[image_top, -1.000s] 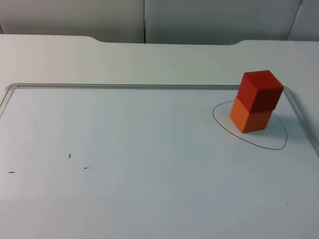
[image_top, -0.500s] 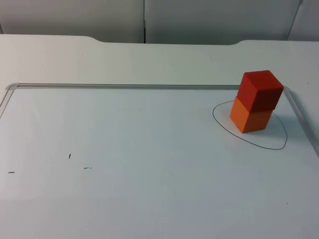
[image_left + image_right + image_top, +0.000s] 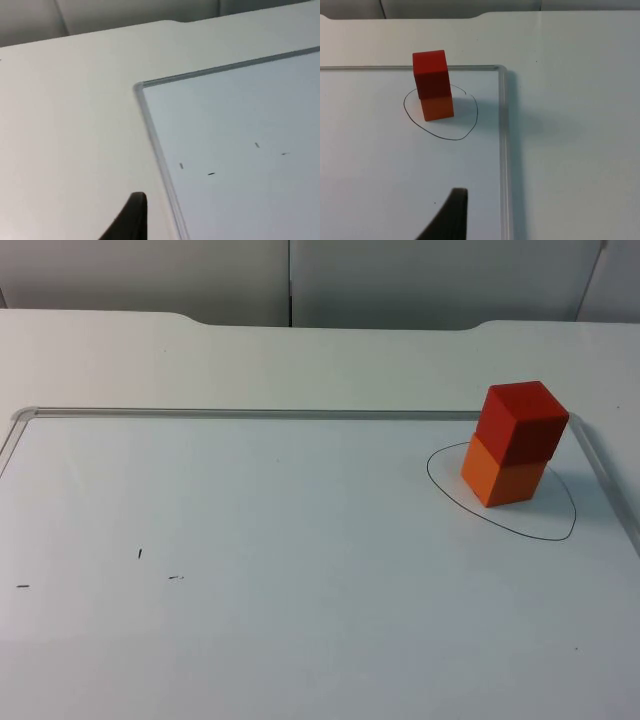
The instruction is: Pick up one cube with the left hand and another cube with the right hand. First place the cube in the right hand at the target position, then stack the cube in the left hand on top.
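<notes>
Of the fingers, a single black fingertip (image 3: 132, 219) of the left gripper (image 3: 129, 224) can be seen, and a single black fingertip (image 3: 453, 212) of the right gripper (image 3: 450, 217). From one tip alone I cannot tell for either gripper if the fingers are spread or pressed together. Nothing is held at either tip.

The left gripper hangs over the bare white table (image 3: 65, 130), just beside the metal rim of the whiteboard (image 3: 156, 147) and near one of its corners. A few short pen marks (image 3: 211, 173) lie on the board close to it. The right gripper hangs over the same whiteboard, near its other side rim, and well apart from the cubes.

In the top view the two cubes stand at the right of the frame, a little above the middle. The orange cube (image 3: 503, 478) sits on the board inside a thin black oval outline (image 3: 560, 537), close to the oval's upper left part. The red cube (image 3: 522, 420) rests on top of it, touching it, upright, and shifted slightly toward the upper right, so the edges do not line up fully. The stack stands near the board's upper right corner. The small pen marks are at the lower left of the frame. The grey partition wall (image 3: 150, 275) runs along the top edge.
</notes>
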You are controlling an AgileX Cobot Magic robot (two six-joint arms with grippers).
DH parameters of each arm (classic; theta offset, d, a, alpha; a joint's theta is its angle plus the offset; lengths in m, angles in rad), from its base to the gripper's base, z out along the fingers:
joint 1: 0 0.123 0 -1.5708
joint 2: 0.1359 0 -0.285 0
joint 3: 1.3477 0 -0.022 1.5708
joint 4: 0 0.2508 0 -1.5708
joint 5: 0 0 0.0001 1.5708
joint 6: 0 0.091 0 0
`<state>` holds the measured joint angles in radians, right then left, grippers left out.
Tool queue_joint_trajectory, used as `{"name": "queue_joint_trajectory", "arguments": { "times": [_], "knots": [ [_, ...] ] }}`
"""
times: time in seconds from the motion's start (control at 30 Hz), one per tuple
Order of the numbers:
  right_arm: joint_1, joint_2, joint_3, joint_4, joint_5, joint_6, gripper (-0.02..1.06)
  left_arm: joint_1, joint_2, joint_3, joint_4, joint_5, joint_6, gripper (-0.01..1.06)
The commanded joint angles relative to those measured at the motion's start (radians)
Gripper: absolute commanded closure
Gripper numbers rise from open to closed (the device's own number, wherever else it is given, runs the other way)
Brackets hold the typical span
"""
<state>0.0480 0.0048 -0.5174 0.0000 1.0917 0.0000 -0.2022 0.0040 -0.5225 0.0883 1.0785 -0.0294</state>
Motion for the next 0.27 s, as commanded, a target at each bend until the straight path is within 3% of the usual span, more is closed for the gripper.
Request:
{"name": "queue_joint_trajectory", "arguments": {
  "times": [0.0,0.23],
  "knots": [
    [-0.005,-0.005,0.006,0.000,-0.013,0.000,0.00,0.067,-0.004,0.009,-0.004,0.000,0.001,0.00],
    [-0.005,-0.005,0.006,0.000,-0.013,0.000,0.00,0.199,-0.004,0.009,-0.004,0.000,0.001,0.00]
  ]
}}
